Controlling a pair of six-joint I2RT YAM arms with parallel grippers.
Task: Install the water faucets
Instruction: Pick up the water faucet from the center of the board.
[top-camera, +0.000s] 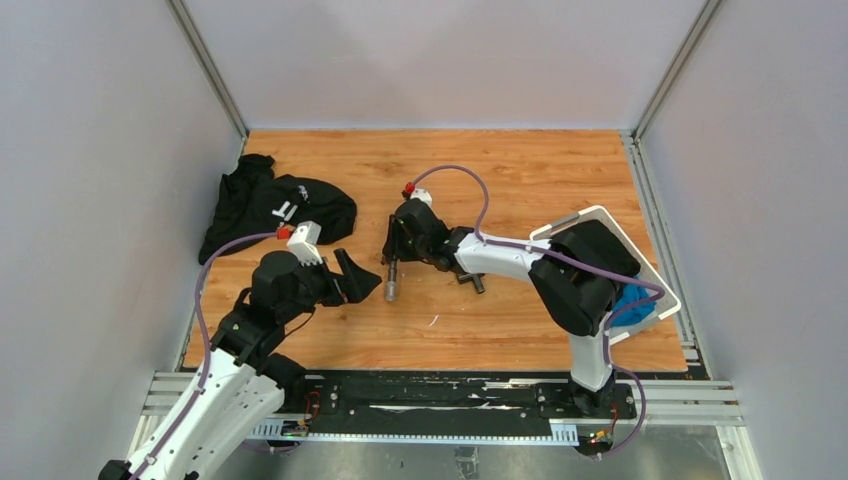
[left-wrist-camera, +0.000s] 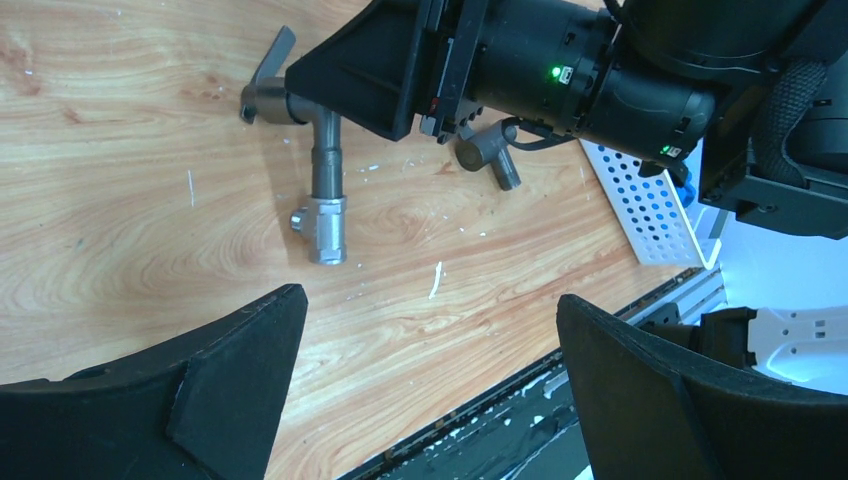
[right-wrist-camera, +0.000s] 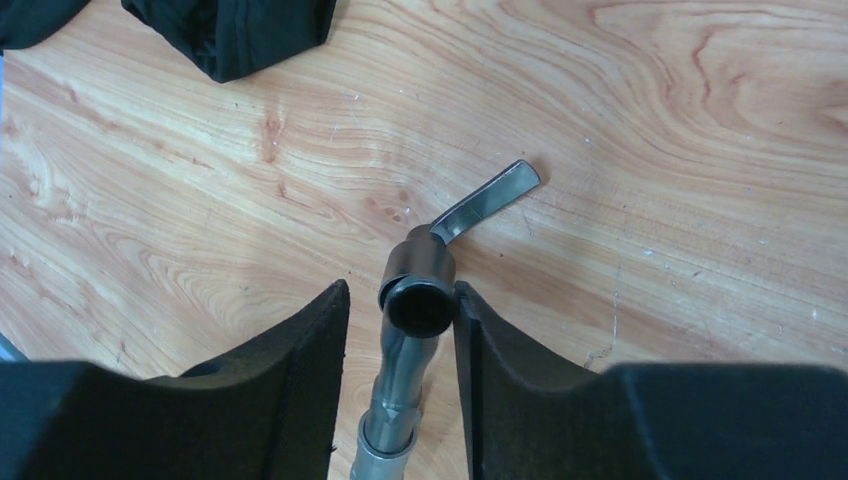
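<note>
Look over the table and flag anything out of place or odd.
A crumpled black cloth lies in the far left corner of the table, unrelated to the faucet work. A loose fitting lies apart from the faucet, beneath the right arm. Small white flecks mark the wood nearby. Nothing looks broken.

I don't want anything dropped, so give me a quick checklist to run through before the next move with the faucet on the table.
1. The faucet sits inside the right hand: ok.
2. Firm grip on it: not ok, a gap shows on one side.
3. The left hand is open and empty: ok.
4. The tee fitting is tight on the faucet's pipe: cannot tell.
5. The second faucet piece is in sight: ok, it lies loose on the table under the right arm.
</note>
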